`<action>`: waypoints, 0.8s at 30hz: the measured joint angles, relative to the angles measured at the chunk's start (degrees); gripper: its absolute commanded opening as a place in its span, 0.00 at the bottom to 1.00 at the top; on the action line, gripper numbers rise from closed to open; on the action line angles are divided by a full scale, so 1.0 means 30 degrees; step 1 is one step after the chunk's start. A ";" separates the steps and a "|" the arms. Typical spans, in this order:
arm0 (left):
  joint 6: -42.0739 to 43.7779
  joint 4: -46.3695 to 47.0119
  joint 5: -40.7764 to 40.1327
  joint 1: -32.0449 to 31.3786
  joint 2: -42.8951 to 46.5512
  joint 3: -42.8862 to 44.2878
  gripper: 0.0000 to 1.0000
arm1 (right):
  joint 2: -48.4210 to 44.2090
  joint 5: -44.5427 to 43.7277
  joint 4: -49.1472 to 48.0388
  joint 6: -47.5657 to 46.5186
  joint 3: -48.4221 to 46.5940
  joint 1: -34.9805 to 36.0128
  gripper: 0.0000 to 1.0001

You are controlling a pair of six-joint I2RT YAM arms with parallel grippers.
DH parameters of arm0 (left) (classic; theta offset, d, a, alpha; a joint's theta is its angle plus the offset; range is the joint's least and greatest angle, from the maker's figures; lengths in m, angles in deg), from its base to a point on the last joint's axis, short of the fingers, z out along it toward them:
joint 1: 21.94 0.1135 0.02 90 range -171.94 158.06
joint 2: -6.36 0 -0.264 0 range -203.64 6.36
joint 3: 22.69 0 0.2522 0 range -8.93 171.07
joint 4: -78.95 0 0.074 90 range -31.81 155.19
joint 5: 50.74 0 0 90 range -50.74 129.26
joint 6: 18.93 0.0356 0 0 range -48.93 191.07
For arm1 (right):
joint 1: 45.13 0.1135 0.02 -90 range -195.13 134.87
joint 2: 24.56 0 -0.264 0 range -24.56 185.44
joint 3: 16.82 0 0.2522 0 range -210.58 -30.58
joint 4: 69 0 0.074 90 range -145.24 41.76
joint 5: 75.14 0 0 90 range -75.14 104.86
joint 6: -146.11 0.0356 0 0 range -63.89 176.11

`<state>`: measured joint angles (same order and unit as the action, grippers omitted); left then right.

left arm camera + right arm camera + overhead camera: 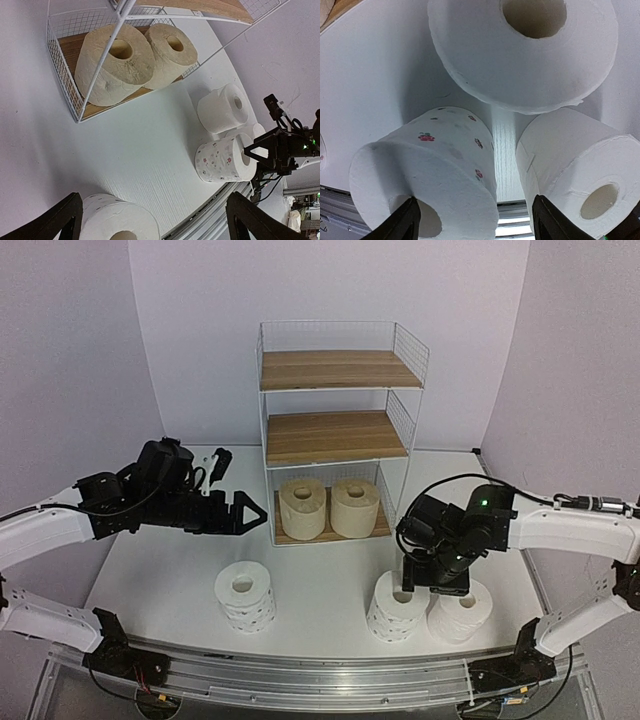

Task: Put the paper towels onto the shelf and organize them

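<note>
The right gripper (475, 222) points straight down over the dotted roll (427, 165). This roll stands upright on the desk (320, 580), core upward, in front of the shelf (335, 370) and just beside a plain roll (575, 170). The gripper's fingers are apart and hold nothing; one hangs above the core. The right arm, bent, is nearer. The left gripper (155, 222) is wide open and empty.

High view toward the shelf (335, 370); wrist views close (shared dotted roll (222, 160))
</note>
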<state>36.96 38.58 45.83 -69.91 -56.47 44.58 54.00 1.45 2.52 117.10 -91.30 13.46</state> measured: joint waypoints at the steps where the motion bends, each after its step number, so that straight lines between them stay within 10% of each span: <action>1: 0.0076 0.0053 0.0123 0.0000 -0.0021 -0.0005 1.00 | 0.0067 0.0123 -0.0127 0.0021 0.0154 -0.0074 0.67; 13: 0.2530 0.2456 0.3559 0.0000 0.0025 -0.1569 1.00 | 0.0096 0.1404 -0.1629 0.0163 0.1545 -0.0451 0.25; 24: 0.5412 0.5864 0.8307 -0.0118 0.0791 -0.1972 1.00 | 0.0096 0.3663 -0.1530 -0.0938 -0.0245 -0.0487 0.20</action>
<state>53.20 56.17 70.75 -70.26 -54.10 38.67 54.29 12.44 -2.07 114.29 -92.03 11.99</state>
